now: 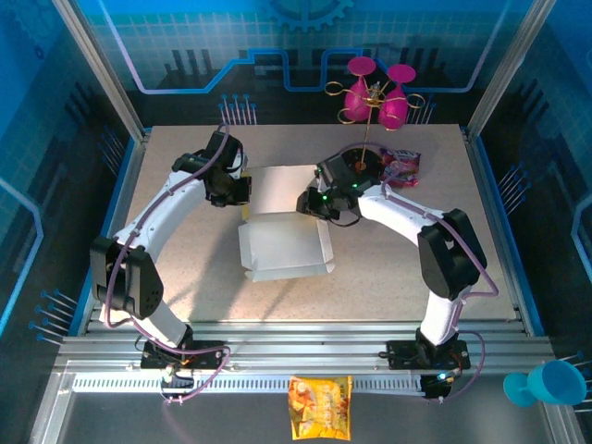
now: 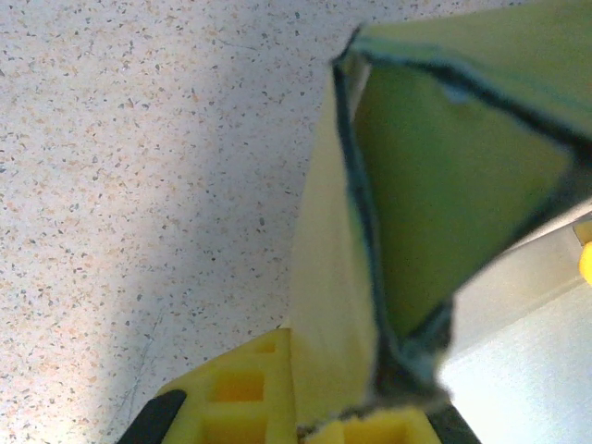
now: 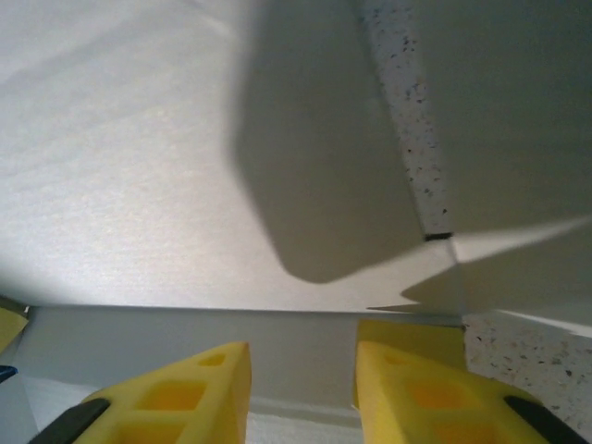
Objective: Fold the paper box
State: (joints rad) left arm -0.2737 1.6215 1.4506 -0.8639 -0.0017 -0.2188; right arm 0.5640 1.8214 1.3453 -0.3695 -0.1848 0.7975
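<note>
The paper box [image 1: 282, 242] lies in the middle of the table with its white inside facing up, side walls partly raised and a rear panel [image 1: 276, 183] stretching toward the back. My left gripper [image 1: 242, 192] is at the box's rear left. In the left wrist view it [image 2: 319, 421] is shut on a golden-yellow flap of the paper box [image 2: 435, 185], which stands up between the yellow fingers [image 2: 240, 388]. My right gripper [image 1: 310, 203] hovers at the box's rear right. Its jaws [image 3: 302, 356] stand apart over a white panel of the box [image 3: 139, 166], gripping nothing.
A gold rack with pink glasses [image 1: 375, 92] and a purple snack packet [image 1: 400, 166] sit at the back right of the speckled table [image 1: 185, 277]. An orange-yellow snack bag [image 1: 320, 407] lies on the front rail. A blue cup [image 1: 546, 384] is at the front right.
</note>
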